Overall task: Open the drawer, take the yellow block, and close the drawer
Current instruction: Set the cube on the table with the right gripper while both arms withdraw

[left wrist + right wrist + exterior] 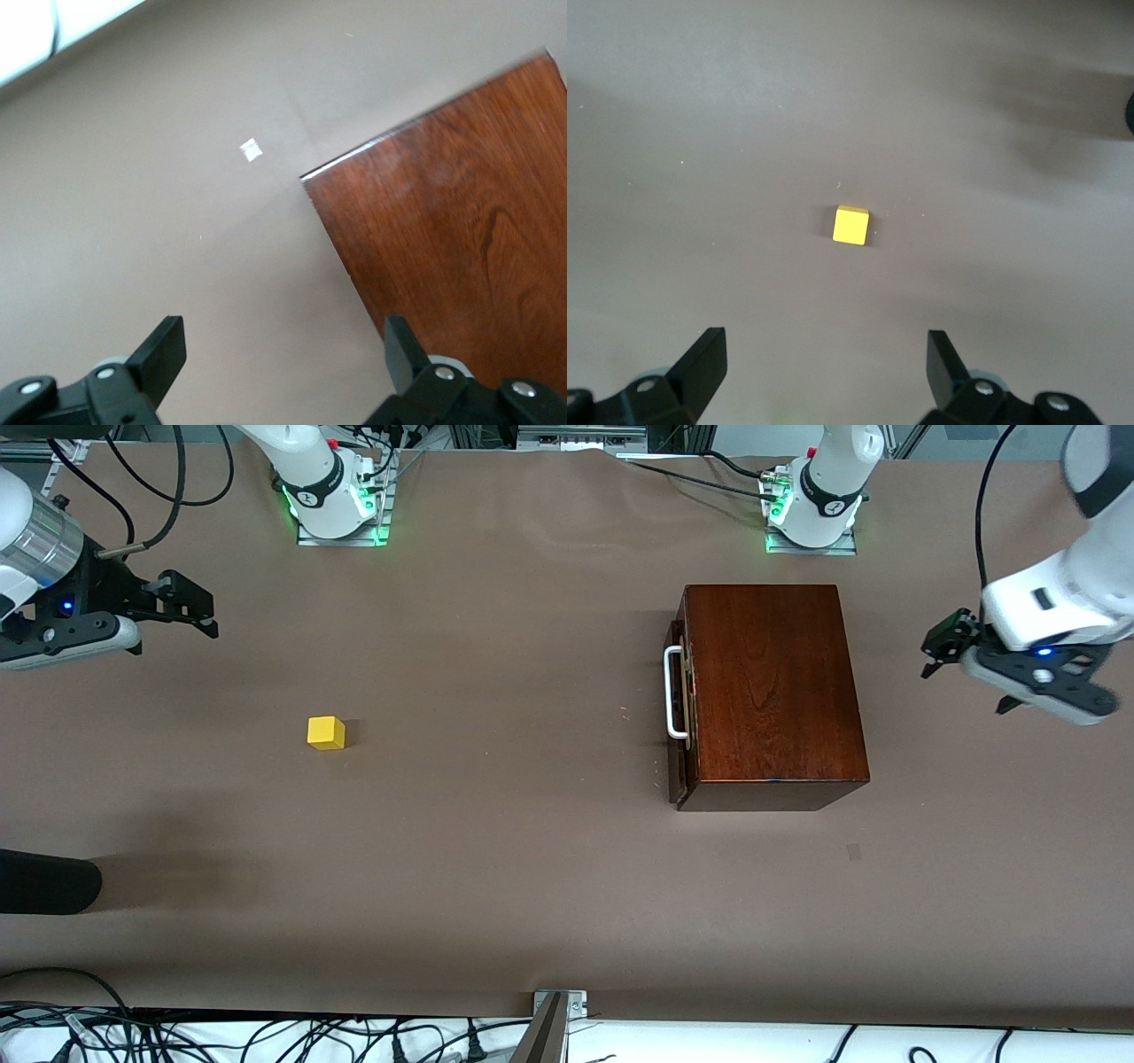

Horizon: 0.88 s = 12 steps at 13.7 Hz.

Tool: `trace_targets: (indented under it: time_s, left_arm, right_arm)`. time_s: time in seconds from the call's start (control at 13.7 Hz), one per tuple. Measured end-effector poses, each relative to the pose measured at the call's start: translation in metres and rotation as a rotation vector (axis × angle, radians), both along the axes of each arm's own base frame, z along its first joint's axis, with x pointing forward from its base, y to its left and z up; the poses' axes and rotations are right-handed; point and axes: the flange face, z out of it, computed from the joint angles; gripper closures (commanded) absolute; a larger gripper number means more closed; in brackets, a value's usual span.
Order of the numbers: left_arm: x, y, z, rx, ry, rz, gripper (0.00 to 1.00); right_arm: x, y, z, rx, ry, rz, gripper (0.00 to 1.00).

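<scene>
Two tools hang open: my left tool (941, 646) beside the shut drawer (680, 717), handle facing my right tool (197, 607), whose yellow block (326, 732) lies on the bench.

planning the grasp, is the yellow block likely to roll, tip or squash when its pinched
The yellow block looks like a rigid cube with flat faces, so it probably won't roll or squash. It sits flat on the table and is as wide as tall, so tipping seems unlikely. Being small, a nudge would likely slide it.
</scene>
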Motion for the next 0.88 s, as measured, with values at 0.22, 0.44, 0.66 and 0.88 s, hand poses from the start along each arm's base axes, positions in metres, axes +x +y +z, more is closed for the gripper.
trace_targets:
  time_s: [0.22,0.44,0.66,0.88]
  left_arm:
    - [-0.007,0.0,0.005,-0.013,-0.027,0.282,0.0]
    - [-0.015,-0.003,0.002,-0.033,-0.017,0.332,0.0]
    - [-0.025,-0.003,-0.002,-0.067,0.005,0.356,0.0]
    - [-0.026,0.003,-0.008,-0.064,0.031,0.368,0.0]
  right_arm:
    - [0.003,-0.004,0.005,0.002,-0.021,-0.007,0.0]
    - [0.004,-0.009,0.009,-0.007,-0.03,-0.015,0.0]
    - [0.004,-0.01,0.009,-0.012,-0.031,-0.016,0.0]
    - [0.004,-0.008,0.01,-0.011,-0.033,-0.012,0.0]
